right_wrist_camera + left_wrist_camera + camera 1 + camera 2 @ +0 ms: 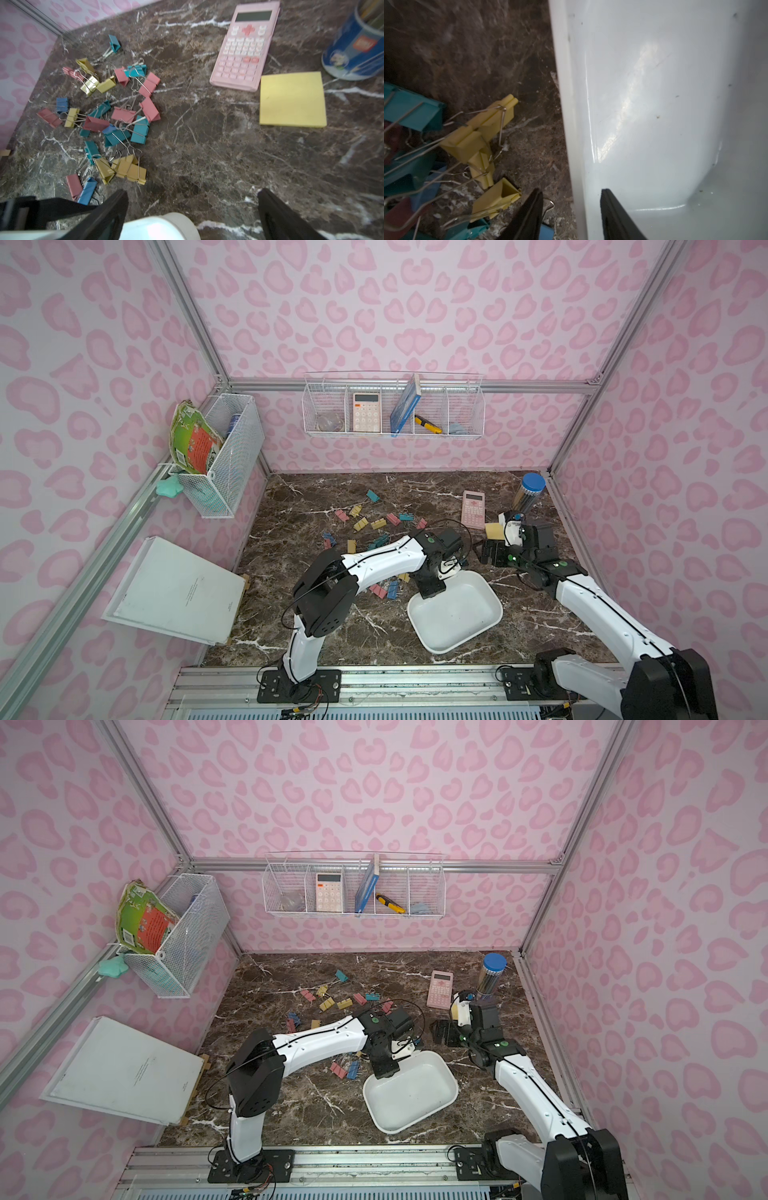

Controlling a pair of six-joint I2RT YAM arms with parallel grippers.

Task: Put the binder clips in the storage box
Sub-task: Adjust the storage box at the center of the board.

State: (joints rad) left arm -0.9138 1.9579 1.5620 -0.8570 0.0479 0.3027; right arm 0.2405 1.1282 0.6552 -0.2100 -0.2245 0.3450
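**Left claw astride the box rim, clips all outside**

The binder clips (123, 114) lie loose on the tabletop (332, 630) in a spread to the left of the storage box (461, 618). None is in it; in both top views its white floor is bare.

The box's long axis runs on a diagonal, from near-left to far-right. The left claw (572, 193) sits at its back-left edge, partly open. One finger is inside the box and the other outside, so the rim passes between them with a gap on each side. It holds nothing. A few yellow clips (477, 141) lie just beside the outer finger. A wire handle shows right against that finger, though I cannot tell whether it touches.

My judgement is that the coming pick turns on this. The nearest clips lie on the outer side of the rim, so the left claw must clear the rim and shift away from the box to get at them.

Farther right, the right claw (193, 199) hovers wide open and empty over bare tabletop, near the sticky-note pad (291, 99) and the pink calculator (245, 47). It is well apart from the clips, so the left arm is the nearer one.
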